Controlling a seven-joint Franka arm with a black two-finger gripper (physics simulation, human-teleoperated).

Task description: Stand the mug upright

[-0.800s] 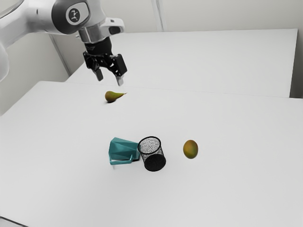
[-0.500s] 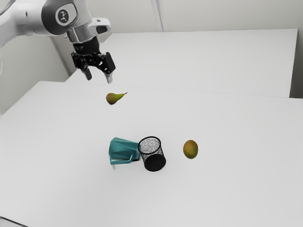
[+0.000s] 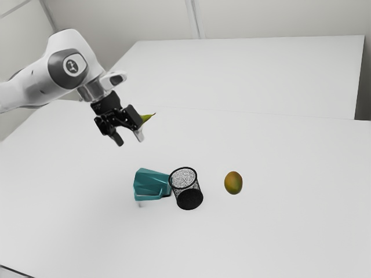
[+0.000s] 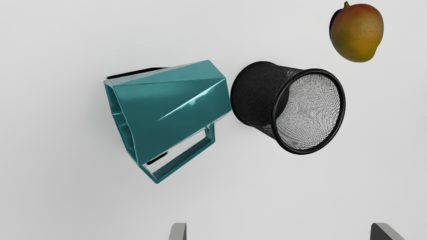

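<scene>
the jaws stand wide open with nothing between them, up over the white worktop (image 3: 278,237), the tip of a pear (image 3: 147,117) peeping out from behind them. farther out lies the task's thing, the teal faceted mug (image 4: 173,110), down on its side rather than upright. its mouth faces away from the mesh pen cup (image 4: 260,93) and its base end is right up by that cup; whether the two touch, i can't tell.

i'd guess the mug is stiff and fairly light, glossy enough to slip, and maybe brittle if it's ceramic. the angular handle (image 4: 185,160) sticks out at one side, but a pinch across the body near the mouth looks steadier to me, and keeps the jaws off the cup. the flat facets should help against rolling.

the pen cup stands upright, with nothing i can see inside; the mug's inside is only partly visible. beyond the cup, well apart, sits a mango (image 4: 357,32).
</scene>
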